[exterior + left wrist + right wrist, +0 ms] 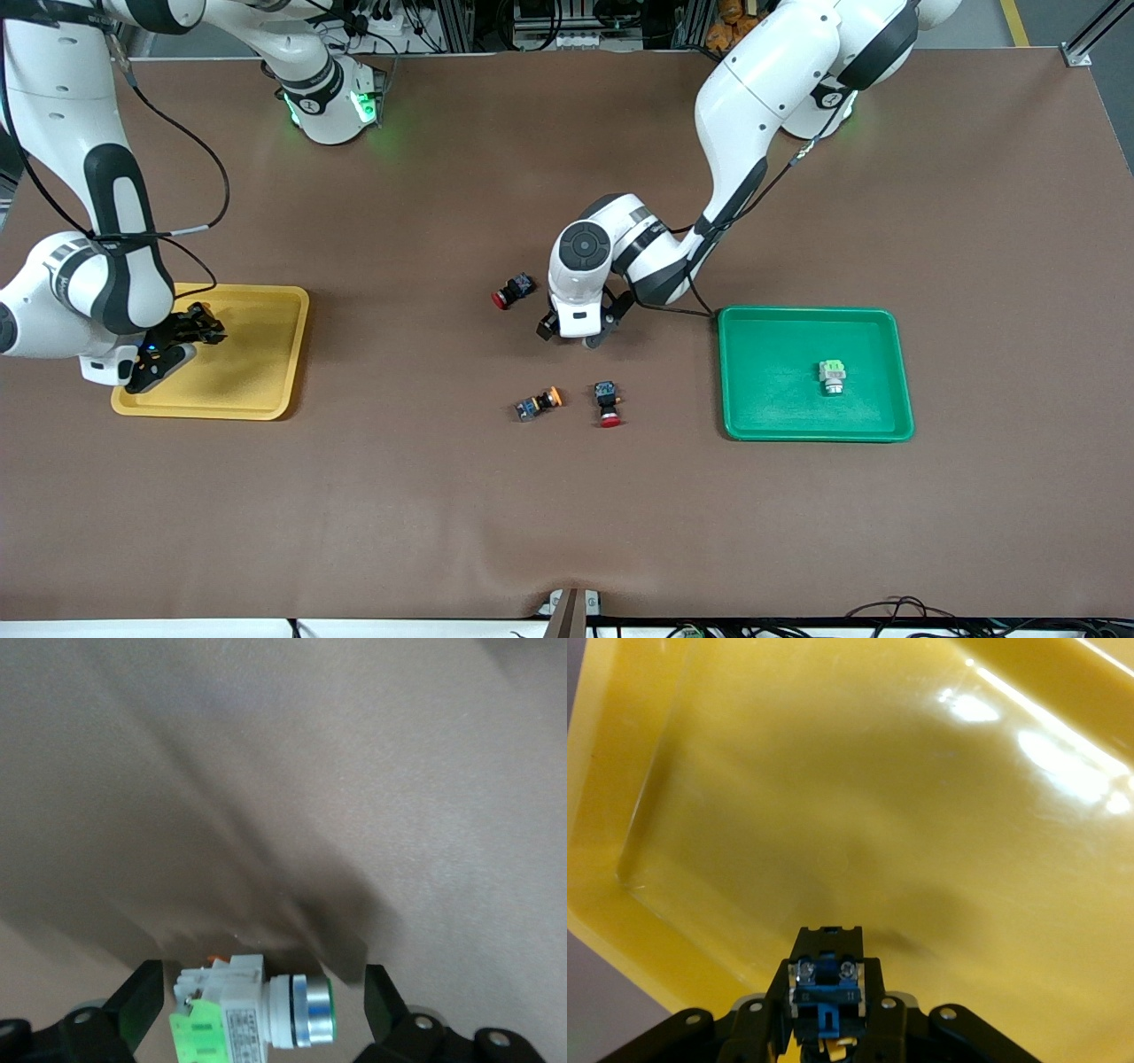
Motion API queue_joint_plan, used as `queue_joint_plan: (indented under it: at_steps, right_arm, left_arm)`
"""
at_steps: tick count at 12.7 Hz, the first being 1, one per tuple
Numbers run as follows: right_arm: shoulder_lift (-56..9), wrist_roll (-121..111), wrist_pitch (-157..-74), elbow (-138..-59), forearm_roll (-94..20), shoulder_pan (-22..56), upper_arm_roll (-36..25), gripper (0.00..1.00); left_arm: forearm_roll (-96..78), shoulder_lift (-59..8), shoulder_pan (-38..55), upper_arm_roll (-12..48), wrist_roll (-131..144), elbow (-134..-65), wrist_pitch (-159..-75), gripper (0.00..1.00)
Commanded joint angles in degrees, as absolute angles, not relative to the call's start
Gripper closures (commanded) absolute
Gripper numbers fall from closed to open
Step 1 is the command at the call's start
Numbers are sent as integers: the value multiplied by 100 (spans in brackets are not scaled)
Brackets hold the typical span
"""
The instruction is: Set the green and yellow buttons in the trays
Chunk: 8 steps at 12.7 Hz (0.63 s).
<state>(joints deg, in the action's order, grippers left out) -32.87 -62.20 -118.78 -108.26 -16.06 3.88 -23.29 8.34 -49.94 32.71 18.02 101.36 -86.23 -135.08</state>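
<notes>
My right gripper (177,341) hangs over the yellow tray (266,390), opening around a yellow button with a black-and-blue body (827,985); the tray floor (859,815) fills the right wrist view. My left gripper (580,335) is low over the mat mid-table, open. A green button with a white-silver body (257,1014) lies on its side between the fingers (140,999), with a gap on each side; the front view hides it under the hand. A second green button (831,377) lies in the green tray (771,425). A second yellow button (539,403) lies on the mat, nearer the camera than the left gripper.
Two red-capped black-and-blue switches lie on the mat: one (512,291) beside the left gripper toward the right arm's end, one (608,403) next to the loose yellow button. The green tray stands toward the left arm's end.
</notes>
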Motion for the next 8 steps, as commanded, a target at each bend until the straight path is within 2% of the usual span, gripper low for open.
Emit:
queue_joint_plan:
  at_steps: [1,2,3,6,8]
  right_arm:
    - [-3339,-6643,-11795,-10653,-1749,334,-2347,14]
    - [-3357,-6662,-11786,-10644,-1758,317,-2347,0]
    - [-3357,-6653,-11769,-10644,-1775,316,-2408,0]
    - [-3322,-6339,-11182,-10635,-2336,439,-2531,0]
    - [-3217,-4894,-10848,-10574,-2294,737,-2592,0]
  left_arm:
    - [984,-5089,3349,1740,10283,-8473,-13553,44]
    - [993,-5054,3340,1740,10222,-8464,-13553,82]
    - [993,-5002,3305,1740,10187,-8464,-13535,100]
    - [1002,-4677,2929,1749,9758,-8481,-13282,100]
    - [1002,-4308,2560,1775,9153,-8499,-12659,100]
